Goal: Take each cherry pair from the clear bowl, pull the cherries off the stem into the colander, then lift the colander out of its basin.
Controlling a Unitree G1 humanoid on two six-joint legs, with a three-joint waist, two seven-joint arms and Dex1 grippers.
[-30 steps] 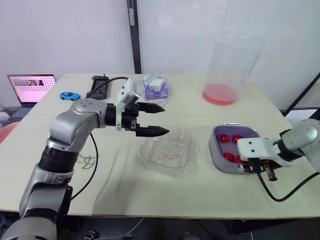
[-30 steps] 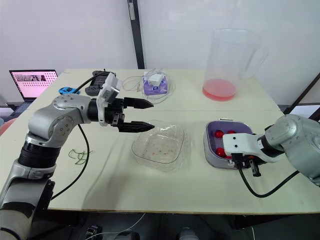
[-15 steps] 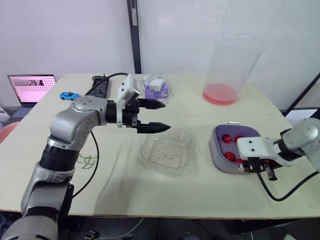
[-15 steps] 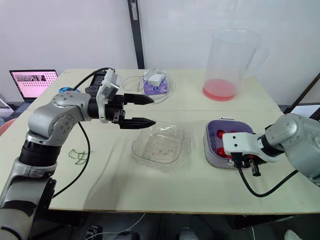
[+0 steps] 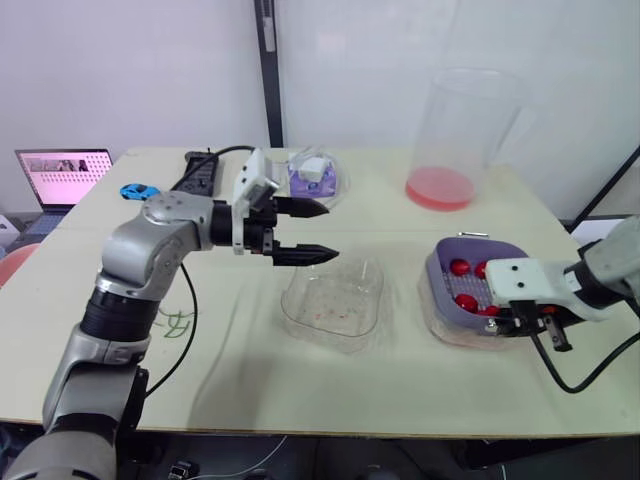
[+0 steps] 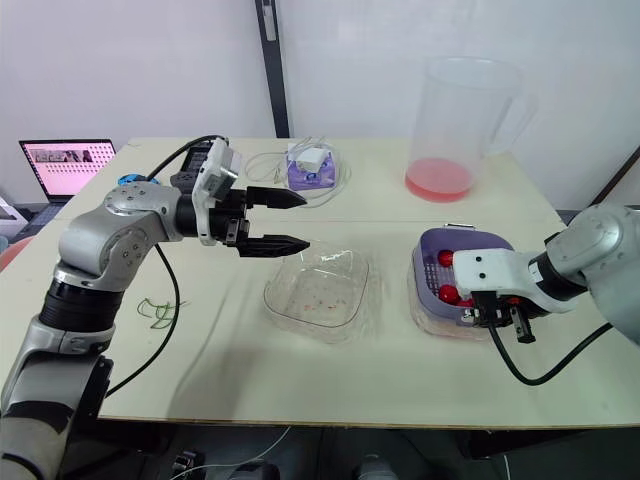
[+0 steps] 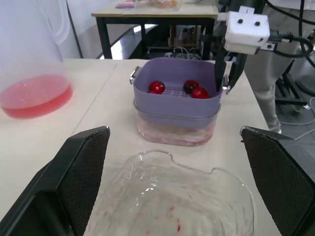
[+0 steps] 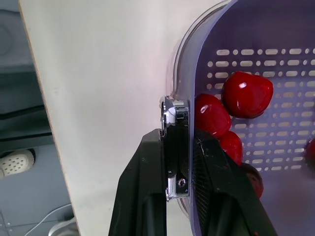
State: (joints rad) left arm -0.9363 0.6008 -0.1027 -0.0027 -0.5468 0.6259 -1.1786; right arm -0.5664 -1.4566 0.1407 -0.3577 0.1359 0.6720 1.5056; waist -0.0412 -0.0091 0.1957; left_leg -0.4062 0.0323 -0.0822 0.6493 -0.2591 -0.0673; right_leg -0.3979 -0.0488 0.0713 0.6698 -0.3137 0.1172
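Note:
The purple colander [image 5: 470, 262] holds several red cherries [image 7: 157, 87]. It hangs tilted, partly raised out of its clear basin [image 7: 173, 136]. My right gripper [image 8: 179, 140] is shut on the colander's near rim by the metal handle, one finger inside and one outside. The clear bowl [image 5: 335, 305] sits mid-table with only red specks in it. My left gripper [image 5: 328, 232] hovers open above the bowl's far left edge, with nothing between its black fingers [image 7: 83, 167].
A tall clear pitcher [image 5: 460, 130] with pink liquid stands at the back right. A purple box in a clear bag [image 5: 315, 175], a power strip [image 5: 200, 172], a blue toy car [image 5: 139, 190] and a laptop [image 5: 62, 175] line the back left. Green stems [image 5: 172, 322] lie near the left arm.
The colander has come up out of the basin and shifted slightly right with my right gripper. The left gripper rose a little a second ago and has since held still.

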